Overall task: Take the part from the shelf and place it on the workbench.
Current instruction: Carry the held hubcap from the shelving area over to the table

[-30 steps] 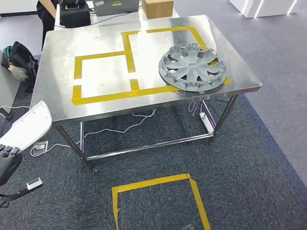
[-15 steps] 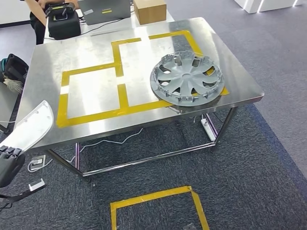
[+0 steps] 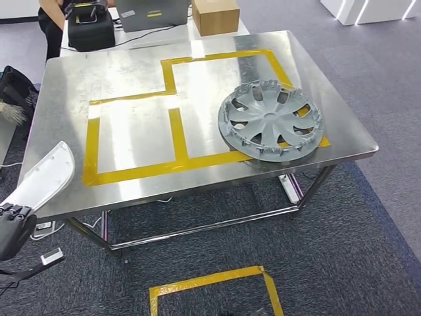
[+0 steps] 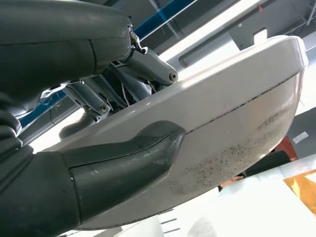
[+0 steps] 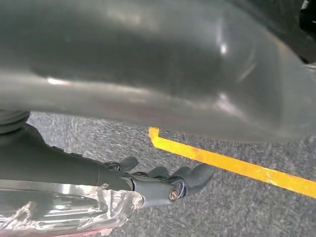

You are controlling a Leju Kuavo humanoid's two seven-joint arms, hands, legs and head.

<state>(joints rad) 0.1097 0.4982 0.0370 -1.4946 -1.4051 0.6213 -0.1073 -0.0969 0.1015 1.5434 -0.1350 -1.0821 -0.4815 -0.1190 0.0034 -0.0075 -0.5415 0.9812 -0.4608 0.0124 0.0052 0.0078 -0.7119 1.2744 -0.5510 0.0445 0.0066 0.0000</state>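
Nearest you, the left robot hand [image 3: 14, 227] grips the white part [image 3: 42, 176] by its near end, thumb and fingers clamped across it; the right robot hand [image 5: 175, 183] hangs over the carpet, fingers curled, holding nothing. The part's long axis runs up and away toward the desk [image 3: 64, 79], free end just over the near-left edge. Carry it forward — lower it flat inside the yellow tape outline [image 3: 134, 170], clear of the hubcap [image 3: 270, 120].

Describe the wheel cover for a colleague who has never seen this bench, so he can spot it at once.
Find the steel workbench marked with yellow tape rectangles. Near its right front corner lies the wheel cover, overlapping the right-hand rectangle's tape. It is the only round, grey, spoked disc on the workbench.
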